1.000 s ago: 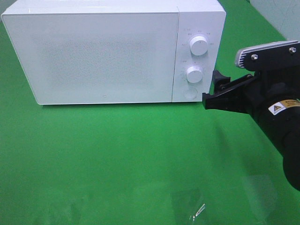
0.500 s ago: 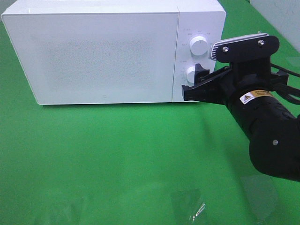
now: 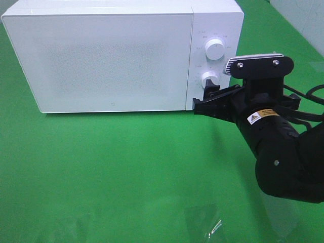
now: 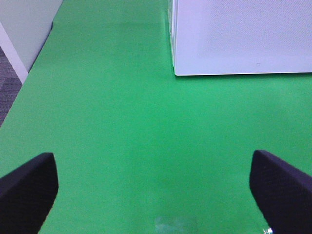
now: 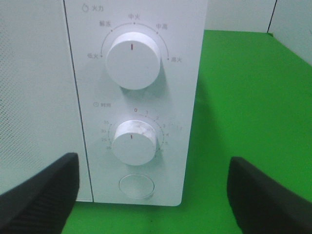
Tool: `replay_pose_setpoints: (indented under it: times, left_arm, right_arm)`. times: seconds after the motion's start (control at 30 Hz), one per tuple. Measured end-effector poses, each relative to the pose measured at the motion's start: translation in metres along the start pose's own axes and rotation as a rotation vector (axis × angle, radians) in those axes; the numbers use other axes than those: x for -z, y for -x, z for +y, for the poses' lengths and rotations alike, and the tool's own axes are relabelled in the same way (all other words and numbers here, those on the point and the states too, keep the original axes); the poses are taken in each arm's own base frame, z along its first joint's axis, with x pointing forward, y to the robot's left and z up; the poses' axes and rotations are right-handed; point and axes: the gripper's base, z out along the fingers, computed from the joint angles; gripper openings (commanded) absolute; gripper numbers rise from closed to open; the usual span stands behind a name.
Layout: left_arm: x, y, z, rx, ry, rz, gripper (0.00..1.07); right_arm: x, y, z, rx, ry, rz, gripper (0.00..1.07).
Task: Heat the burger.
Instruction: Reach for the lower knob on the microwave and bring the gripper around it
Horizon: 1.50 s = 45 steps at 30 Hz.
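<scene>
Right pincer (image 3: pixel 202 99) nearer, partly over lower dial (image 3: pixel 208 77) of microwave (image 3: pixel 111 55)

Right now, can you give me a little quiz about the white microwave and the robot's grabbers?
1. Which gripper faces the microwave control panel? A) left B) right
2. True or false: the microwave door is open.
3. How many round knobs are on the panel?
Key: 1. B, the right gripper, jaws open. 2. False, it is shut. 3. Two: upper knob, lower knob.
</scene>
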Motion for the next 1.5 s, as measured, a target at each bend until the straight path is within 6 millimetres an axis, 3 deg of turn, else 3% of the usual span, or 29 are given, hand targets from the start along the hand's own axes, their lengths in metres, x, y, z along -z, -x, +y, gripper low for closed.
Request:
replay_pose_setpoints:
  times: [0.37,0.67,1.0,1.5]
  left_arm:
    - [0.0,0.0,0.0,0.0,0.0,0.0,1.0]
    - [0.0,0.0,0.0,0.0,0.0,0.0,1.0]
    - [0.0,0.0,0.0,0.0,0.0,0.0,1.0]
    - [0.0,0.0,0.0,0.0,0.0,0.0,1.0]
  right_arm:
    - [-0.027,-0.007,0.022,-0.016,-0.005,-0.015,0.76]
    - [-0.054,-0.013,0.02,-0.029,-0.058,-0.027,0.76]
    - [-0.067,-0.026,0.027,-0.001,-0.034,-0.018,0.76]
    - [-0.08,-0.028,0.025,0.002,-0.033,-0.019,0.75]
